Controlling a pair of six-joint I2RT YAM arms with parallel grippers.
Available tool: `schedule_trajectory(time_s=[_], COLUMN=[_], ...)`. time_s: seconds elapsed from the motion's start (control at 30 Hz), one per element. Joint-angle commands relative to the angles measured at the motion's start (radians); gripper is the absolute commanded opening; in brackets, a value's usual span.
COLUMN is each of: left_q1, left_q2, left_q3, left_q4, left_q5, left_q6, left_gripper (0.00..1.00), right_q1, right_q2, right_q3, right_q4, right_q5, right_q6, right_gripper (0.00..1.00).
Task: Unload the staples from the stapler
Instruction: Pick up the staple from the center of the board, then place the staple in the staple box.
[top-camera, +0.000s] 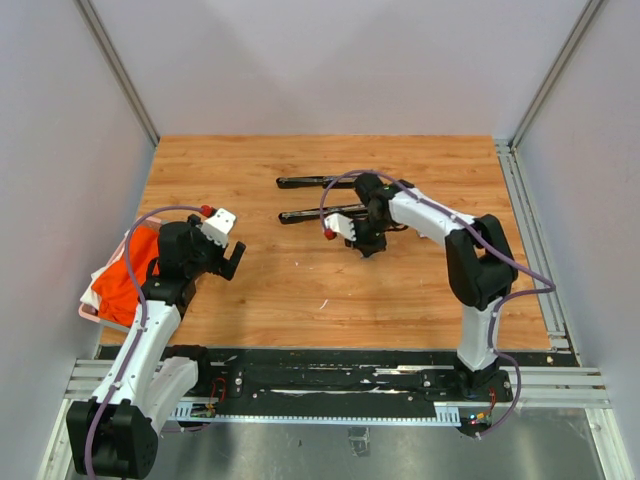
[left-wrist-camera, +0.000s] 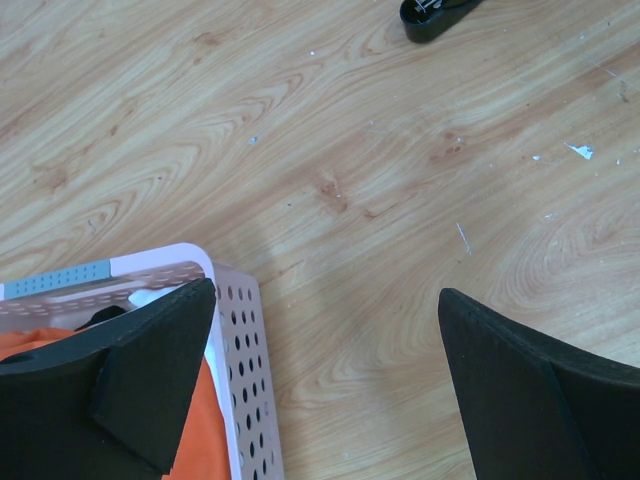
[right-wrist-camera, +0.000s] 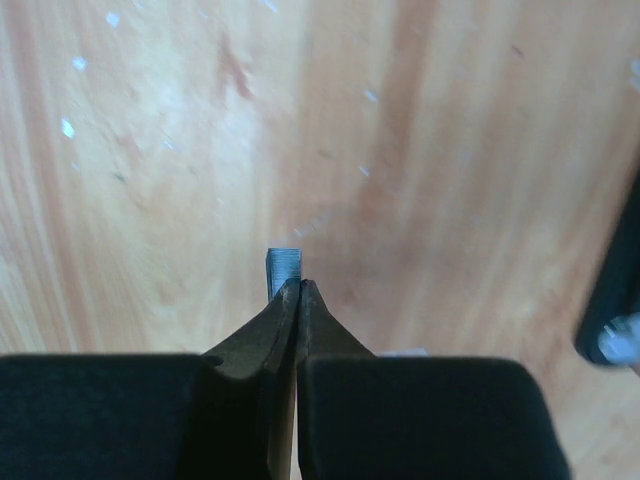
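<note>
From the top camera: right pincer (top-camera: 368, 247) tipped down at the wooden surface (top-camera: 420, 300), with the stapler (top-camera: 315, 214), a long black bar lying crosswise, just beyond it and to its left. A second long black bar (top-camera: 308, 181) parallel to the first, farther beyond the pincer. Staples too small to make out here. Left pincer (top-camera: 225, 262) well apart from the other, near the left edge, beside a pale basket (top-camera: 88, 312) with orange cloth (top-camera: 130, 270) inside. From the left wrist: left pincer (left-wrist-camera: 325, 295) spread wide, holding nothing, bare surface (left-wrist-camera: 350, 150) between its fingers (left-wrist-camera: 150, 370). Basket (left-wrist-camera: 240, 340) corner under the finger on the left of the view, orange cloth (left-wrist-camera: 200, 430) in it. One black end of the stapler (left-wrist-camera: 435, 15) far ahead of the tips. A few pale flecks (left-wrist-camera: 580, 151) ahead and to the right; whether staples or not, cannot tell. From the right wrist: right pincer (right-wrist-camera: 298, 290) pressed tight together, gripping the staples (right-wrist-camera: 284, 266), a short ribbed silvery-grey strip sticking out just past the tips, a little left of the seam, with the surface (right-wrist-camera: 150, 200) behind. Touching the wood or not, cannot tell. Black edge of the stapler (right-wrist-camera: 612, 290) off to the pincer's right, blurred.
</note>
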Motion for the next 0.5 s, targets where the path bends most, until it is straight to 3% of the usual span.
schedule_trajectory(time_s=[0.0, 0.47], left_q1=[0.006, 0.006], left_q2=[-0.004, -0.005], left_q3=[-0.003, -0.003], left_q4=[0.022, 0.022], left_q5=[0.008, 0.002], left_q6=[0.007, 0.006], left_gripper=[0.98, 0.98], right_q1=[-0.097, -0.303], right_q2=[-0.073, -0.038], right_q3=[0.038, 0.05], right_q4=[-0.021, 0.051], right_q5=[0.017, 0.094], right_q6=[-0.082, -0.252], right_gripper=[0.01, 0.0])
